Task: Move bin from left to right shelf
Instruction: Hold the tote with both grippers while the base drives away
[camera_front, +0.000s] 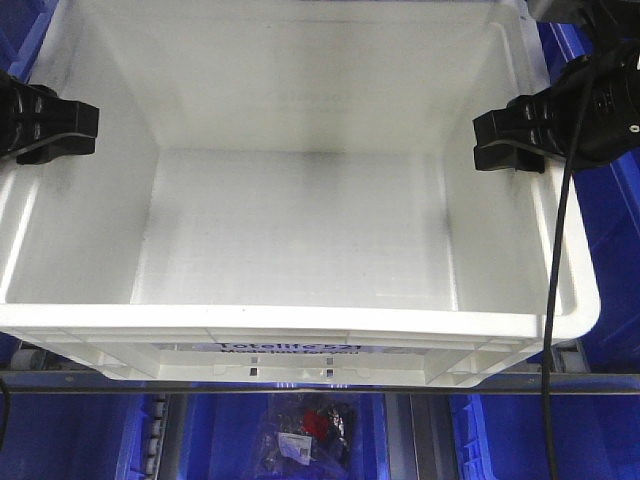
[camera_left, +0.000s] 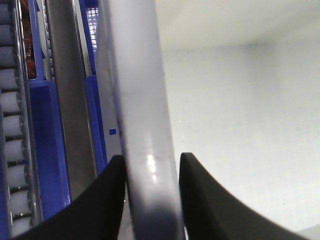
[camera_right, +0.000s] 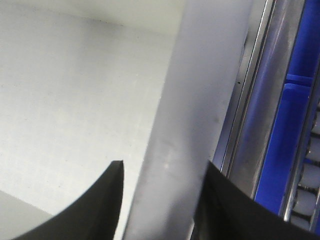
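Observation:
The bin (camera_front: 300, 320), a large empty white tote with black print on its front wall, fills the front view, and its front edge lies over a metal shelf rail. My left gripper (camera_front: 80, 128) clamps its left side wall, and my right gripper (camera_front: 500, 143) clamps its right side wall. In the left wrist view the black fingers (camera_left: 112, 200) straddle the bin's rim (camera_left: 140, 100), with the left gripper (camera_left: 151, 165) closed against it. In the right wrist view the rim (camera_right: 210, 75) runs between the fingers of the right gripper (camera_right: 165, 167); a thin gap shows at the inner fingertip.
Blue plastic bins (camera_front: 610, 230) flank the tote, and more stand on the level below (camera_front: 80, 440). A metal shelf rail (camera_front: 300, 385) runs under the tote's front. A clear bag of red and black parts (camera_front: 310, 425) lies below. White rollers (camera_left: 10, 125) line the shelf. A black cable (camera_front: 555, 300) hangs from the right arm.

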